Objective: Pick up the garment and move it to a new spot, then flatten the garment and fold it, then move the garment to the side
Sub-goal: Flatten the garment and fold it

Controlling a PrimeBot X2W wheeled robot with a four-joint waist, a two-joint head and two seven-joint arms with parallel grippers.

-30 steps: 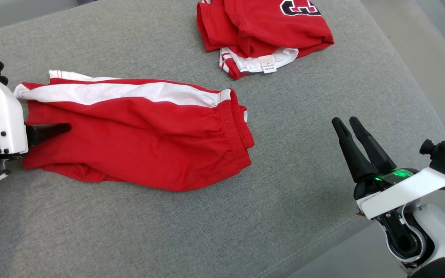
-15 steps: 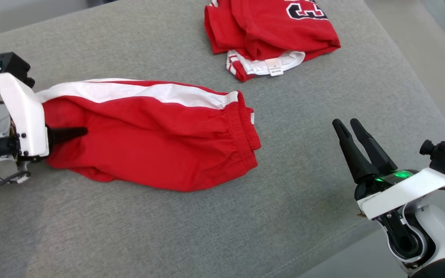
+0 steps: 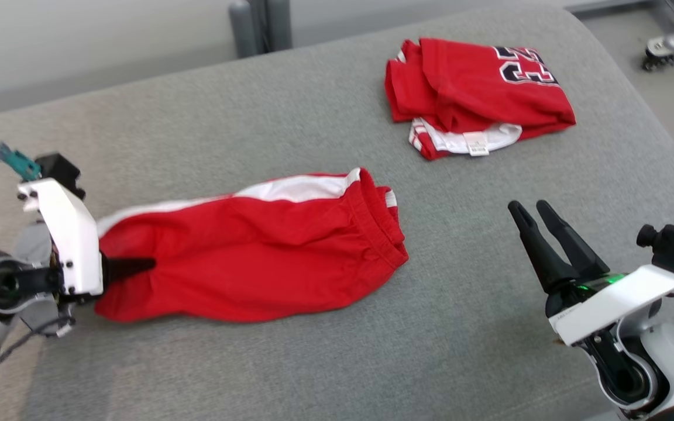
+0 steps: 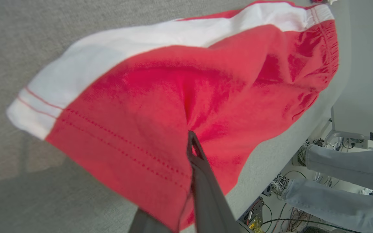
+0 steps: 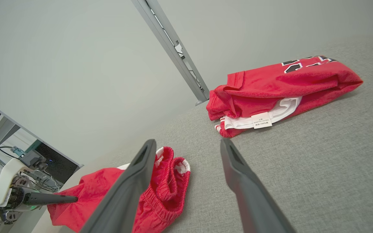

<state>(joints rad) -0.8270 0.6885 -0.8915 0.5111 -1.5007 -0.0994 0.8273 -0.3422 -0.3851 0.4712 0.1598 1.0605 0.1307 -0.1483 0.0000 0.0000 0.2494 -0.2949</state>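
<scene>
The garment [image 3: 255, 257] is a pair of red shorts with a white side stripe, lying lengthwise on the grey padded table [image 3: 313, 362]. Its elastic waistband points right. My left gripper [image 3: 148, 264] is shut on the hem end at the left. In the left wrist view the fingers [image 4: 193, 145] pinch the red cloth [image 4: 180, 81] just past the stitched hem. My right gripper [image 3: 528, 206] stands open above the table's right front, apart from the shorts. The right wrist view shows the waistband [image 5: 170, 174] beyond its spread fingertips [image 5: 188, 142], and the left gripper [image 5: 73, 198] at the far end.
A folded red jersey [image 3: 477, 93] with a white garment under it lies at the back right, also in the right wrist view [image 5: 280, 87]. A grey metal post [image 3: 258, 23] stands behind the table. A person's legs in jeans [image 4: 345, 168] stand beside the table's edge.
My left gripper has shut on the hem end and drawn it a little toward the waistband, bunching the cloth. The head camera has tilted, shifting the whole picture. The right gripper has moved a little.
</scene>
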